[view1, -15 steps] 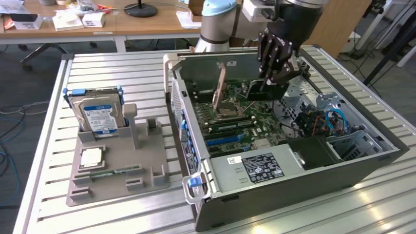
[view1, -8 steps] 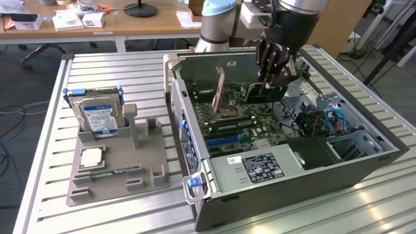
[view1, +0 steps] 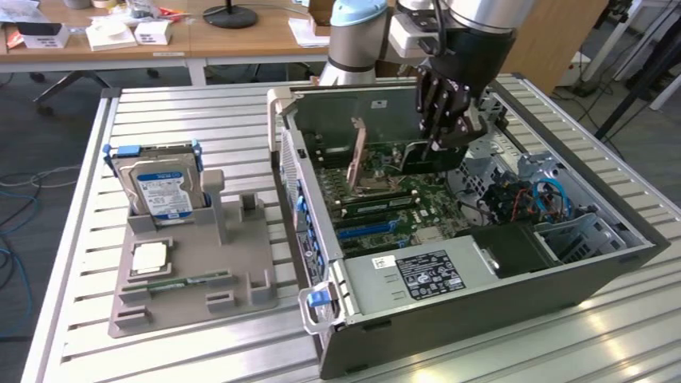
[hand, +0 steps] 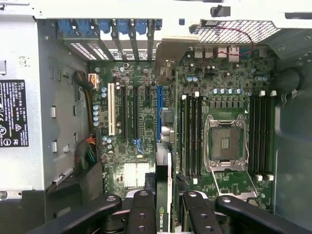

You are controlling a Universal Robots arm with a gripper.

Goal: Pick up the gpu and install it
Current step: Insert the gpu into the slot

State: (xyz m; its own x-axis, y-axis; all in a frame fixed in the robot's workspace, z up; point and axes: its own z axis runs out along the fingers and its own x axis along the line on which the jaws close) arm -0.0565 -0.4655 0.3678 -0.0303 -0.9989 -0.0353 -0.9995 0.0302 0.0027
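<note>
Gripper [view1: 442,144] of a robot arm clamps the gpu [view1: 420,159] between its fingers inside the open computer case [view1: 596,267], above the green motherboard [view1: 410,199]; the card stands on edge, thin and dark, with a pale tan metal bracket [view1: 359,144] at its end nearest the case's rear wall; in the wrist view the gripper [hand: 166,195] grips the gpu [hand: 163,219] from both sides, a green-and-white NVIDIA mark showing on its narrow edge, which runs roughly in line with the blue slot [hand: 159,112] beside the empty processor socket [hand: 225,144]; whether the card touches the board cannot be told; to the exterior view's left, a grey holder [view1: 191,275] on the slatted table [view1: 64,239] keeps a hard drive [view1: 162,190] upright.
</note>
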